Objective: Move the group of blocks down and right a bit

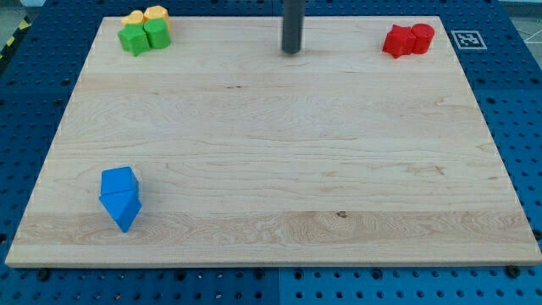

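Note:
My tip (292, 51) touches the wooden board (271, 161) at the top middle, far from every block. At the view's top left is a tight group: a yellow heart (133, 18), a yellow hexagon-like block (156, 13), a green star (133, 39) and a green cylinder. At the top right two red blocks touch: a star-like one (395, 41) and a cylinder (421, 37). At the bottom left a blue cube (118, 181) sits against a blue triangle (124, 208).
The board lies on a blue perforated table (25, 127). A black-and-white marker tag (467, 39) is off the board's top right corner. Yellow-black tape (10, 41) runs at the far left.

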Controlling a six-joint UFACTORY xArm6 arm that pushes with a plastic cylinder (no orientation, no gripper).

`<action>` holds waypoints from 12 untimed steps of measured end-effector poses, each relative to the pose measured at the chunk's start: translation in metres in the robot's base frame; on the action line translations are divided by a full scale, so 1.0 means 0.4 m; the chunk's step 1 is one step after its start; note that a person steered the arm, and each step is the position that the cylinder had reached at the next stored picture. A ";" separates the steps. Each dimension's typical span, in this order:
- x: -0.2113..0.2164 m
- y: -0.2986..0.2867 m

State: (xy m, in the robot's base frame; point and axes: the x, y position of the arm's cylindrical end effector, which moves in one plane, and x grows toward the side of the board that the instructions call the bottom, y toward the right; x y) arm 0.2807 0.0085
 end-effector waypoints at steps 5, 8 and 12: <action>0.079 -0.721; -0.018 -0.727; -0.158 -0.671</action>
State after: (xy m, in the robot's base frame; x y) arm 0.2173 -0.2599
